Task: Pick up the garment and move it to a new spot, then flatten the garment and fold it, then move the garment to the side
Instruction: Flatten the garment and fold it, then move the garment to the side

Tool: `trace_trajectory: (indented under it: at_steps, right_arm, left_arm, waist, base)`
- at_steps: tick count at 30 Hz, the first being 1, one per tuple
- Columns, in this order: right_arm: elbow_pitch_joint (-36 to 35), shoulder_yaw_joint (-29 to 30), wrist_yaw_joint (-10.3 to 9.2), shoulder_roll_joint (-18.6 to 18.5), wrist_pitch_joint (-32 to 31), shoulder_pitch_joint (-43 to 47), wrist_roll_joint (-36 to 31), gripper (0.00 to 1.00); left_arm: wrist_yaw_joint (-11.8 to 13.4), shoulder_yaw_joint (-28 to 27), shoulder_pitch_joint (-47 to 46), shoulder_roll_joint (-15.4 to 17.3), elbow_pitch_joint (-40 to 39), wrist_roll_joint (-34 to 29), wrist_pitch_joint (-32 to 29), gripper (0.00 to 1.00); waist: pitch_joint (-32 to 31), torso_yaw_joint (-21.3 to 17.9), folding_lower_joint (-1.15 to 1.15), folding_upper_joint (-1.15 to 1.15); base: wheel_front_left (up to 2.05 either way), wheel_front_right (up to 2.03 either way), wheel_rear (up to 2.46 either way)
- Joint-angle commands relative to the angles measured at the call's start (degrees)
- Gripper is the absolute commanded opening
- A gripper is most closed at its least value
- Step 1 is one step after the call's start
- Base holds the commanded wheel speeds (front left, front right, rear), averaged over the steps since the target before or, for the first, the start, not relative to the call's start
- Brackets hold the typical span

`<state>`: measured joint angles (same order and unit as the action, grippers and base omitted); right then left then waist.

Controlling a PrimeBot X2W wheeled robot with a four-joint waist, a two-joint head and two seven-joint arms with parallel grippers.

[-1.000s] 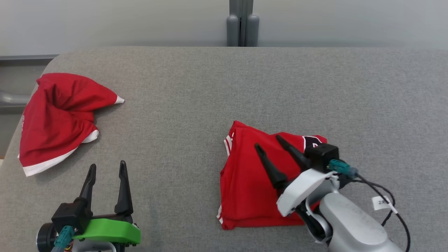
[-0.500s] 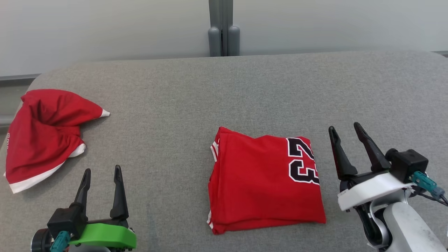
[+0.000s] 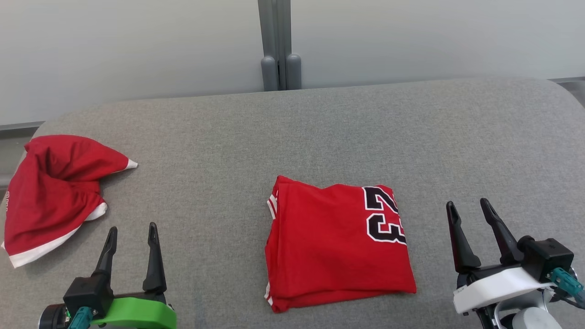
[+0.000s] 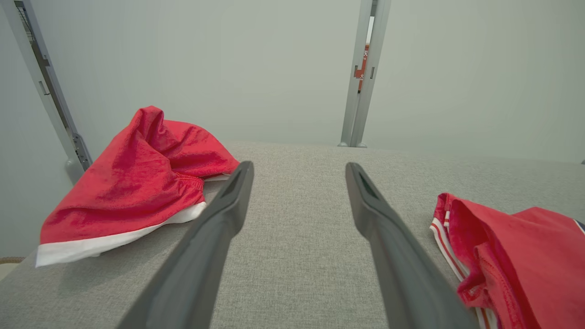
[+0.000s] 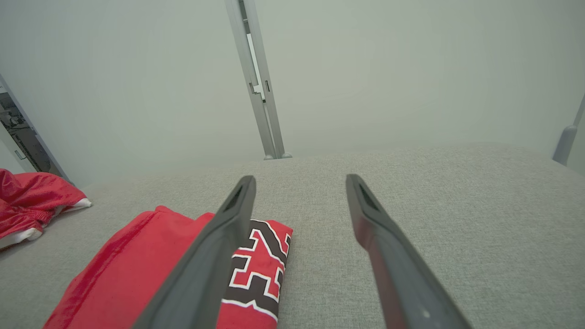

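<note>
head view: folded jersey [image 3: 338,242] lies on the grey surface [image 3: 320,128] between left gripper [image 3: 132,228] and right gripper [image 3: 467,203], both wide and empty; a one-sided grab may spill its folds.
left wrist view: crumpled red garment [image 4: 132,183] nearby could be mistaken for it.
right wrist view: right gripper [image 5: 299,178] sits beside the folded jersey [image 5: 137,265]; a second ago it hung over it.

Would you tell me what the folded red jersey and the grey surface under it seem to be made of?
The folded red jersey: likely a thin synthetic knit, with a faint sheen, soft folds and an applied black-and-white 23. The grey surface: seemingly woven upholstery fabric, matte, with a fine flecked weave.
</note>
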<state>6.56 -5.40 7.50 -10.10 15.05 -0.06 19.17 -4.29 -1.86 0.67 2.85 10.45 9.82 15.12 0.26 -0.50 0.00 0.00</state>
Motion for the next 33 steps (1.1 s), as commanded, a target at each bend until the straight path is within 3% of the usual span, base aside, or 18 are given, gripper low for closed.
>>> trace_trajectory:
  at_steps: [1,33]
  right_arm:
    - [-0.28,0.40,-0.03,0.20,0.16,1.08,-0.91,1.00]
    - [2.74,1.38,-0.03,1.84,0.17,2.44,-3.74,1.00]
  left_arm:
    - [0.10,-0.08,0.92,0.10,-0.11,-0.56,0.00,1.00]
    - [0.48,0.09,2.35,0.09,0.48,-2.59,0.00,1.00]
  waist:
    - [-0.13,0.02,0.00,0.00]
    - [-1.51,1.77,0.00,0.00]
  base:
    - [0.00,0.00,0.00]
    - [0.00,0.00,0.00]
